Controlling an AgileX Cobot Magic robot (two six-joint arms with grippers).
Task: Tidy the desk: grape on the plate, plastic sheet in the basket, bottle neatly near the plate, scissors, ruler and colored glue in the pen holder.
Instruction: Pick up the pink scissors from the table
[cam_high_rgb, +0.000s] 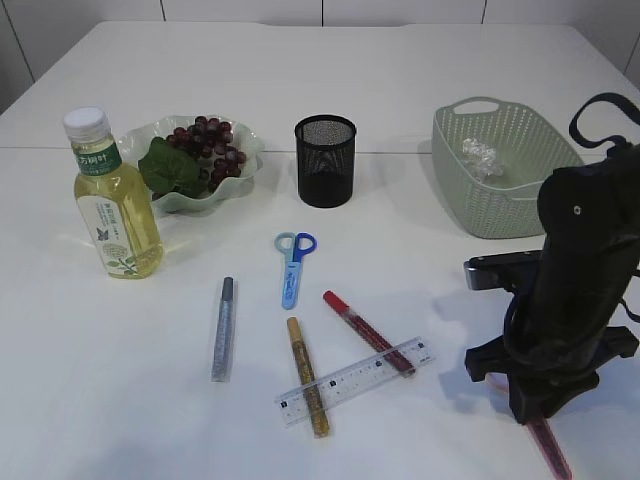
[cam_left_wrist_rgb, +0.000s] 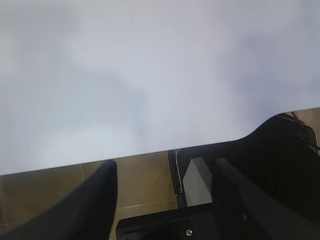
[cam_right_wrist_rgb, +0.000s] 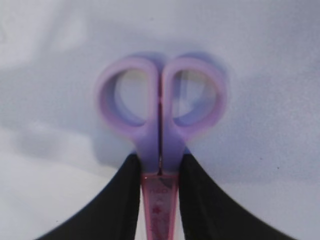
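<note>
white table (cam_high_rgb: 120, 400) | right claw (cam_right_wrist_rgb: 160, 172) clamped on pink scissors (cam_right_wrist_rgb: 160, 115), handles pointing away from wrist; left claw (cam_left_wrist_rgb: 165, 200) apart

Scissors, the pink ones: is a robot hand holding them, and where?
Yes. The right gripper holds the pink scissors just below the handle loops, at the top of the blade cover.

The right arm (cam_high_rgb: 575, 290) hides most of the pink scissors (cam_high_rgb: 550, 448).

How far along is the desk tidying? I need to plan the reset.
Done: grapes on the plate, plastic sheet in the basket, bottle beside the plate. In hand: right gripper clamps pink scissors. Left: blue scissors, ruler and three glue pens; pen holder looks empty.
</note>
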